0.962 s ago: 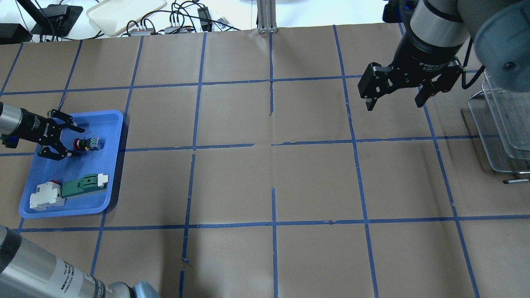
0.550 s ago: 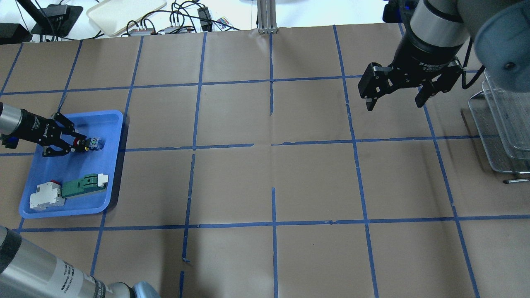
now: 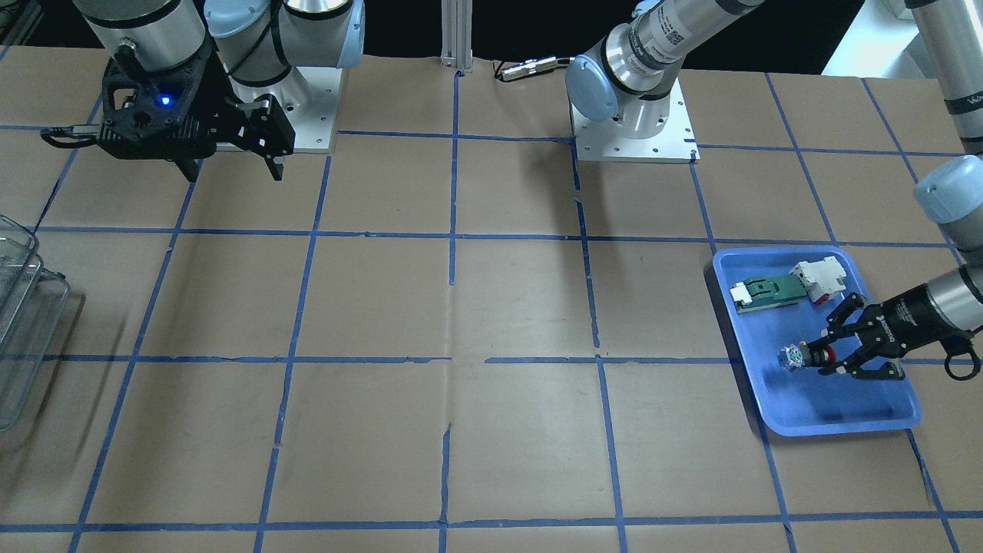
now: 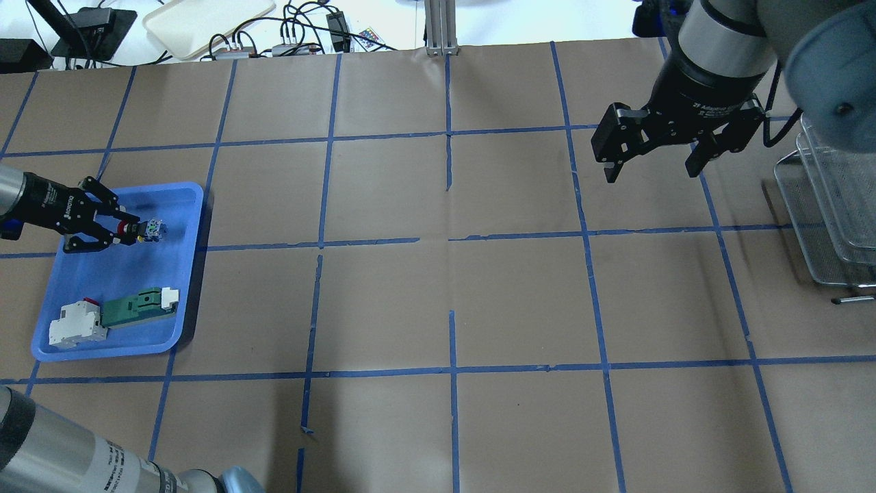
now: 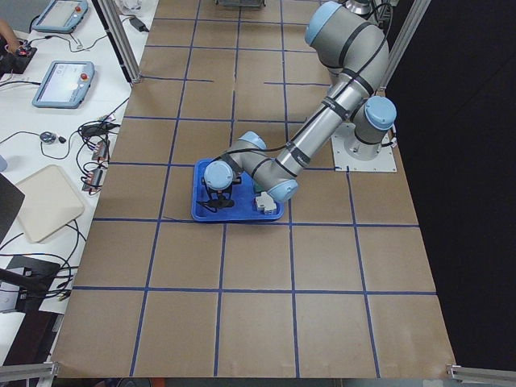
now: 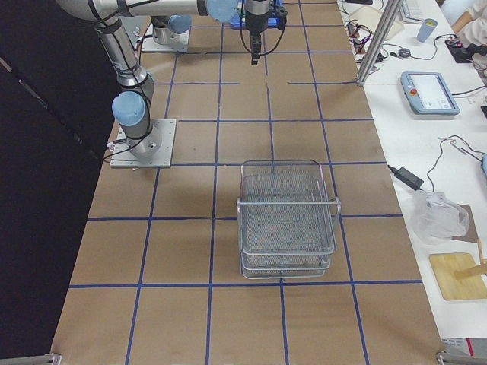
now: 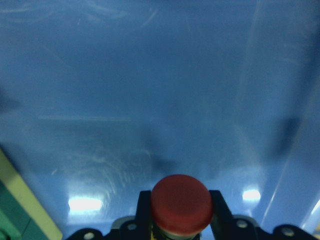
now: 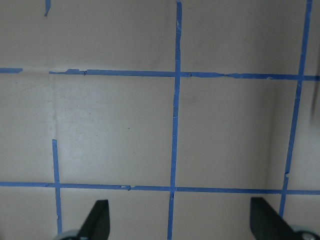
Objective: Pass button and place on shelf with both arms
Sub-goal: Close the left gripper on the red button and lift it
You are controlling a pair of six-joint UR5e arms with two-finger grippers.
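The button [image 4: 149,229], with a red cap and a grey-blue block, is in my left gripper [image 4: 126,230], over the blue tray [image 4: 179,322] at the table's left. The gripper is shut on the button's collar, and the block sticks out past the fingertips. It also shows in the front view [image 3: 795,357], and the red cap [image 7: 181,202] sits between the jaws in the left wrist view. My right gripper [image 4: 650,171] is open and empty, high over the far right of the table. The shelf [image 4: 831,205], a tiered see-through rack, stands at the right edge, apart from both grippers.
A green-and-white board part [image 4: 137,308] and a white block part [image 4: 75,327] lie at the near end of the tray. Brown paper with blue tape lines covers the table. Cables and a beige tray [image 4: 205,20] lie beyond the far edge.
My left gripper was open around the button, has shut on it, and has shifted slightly toward the far side with it. My right arm has not moved.
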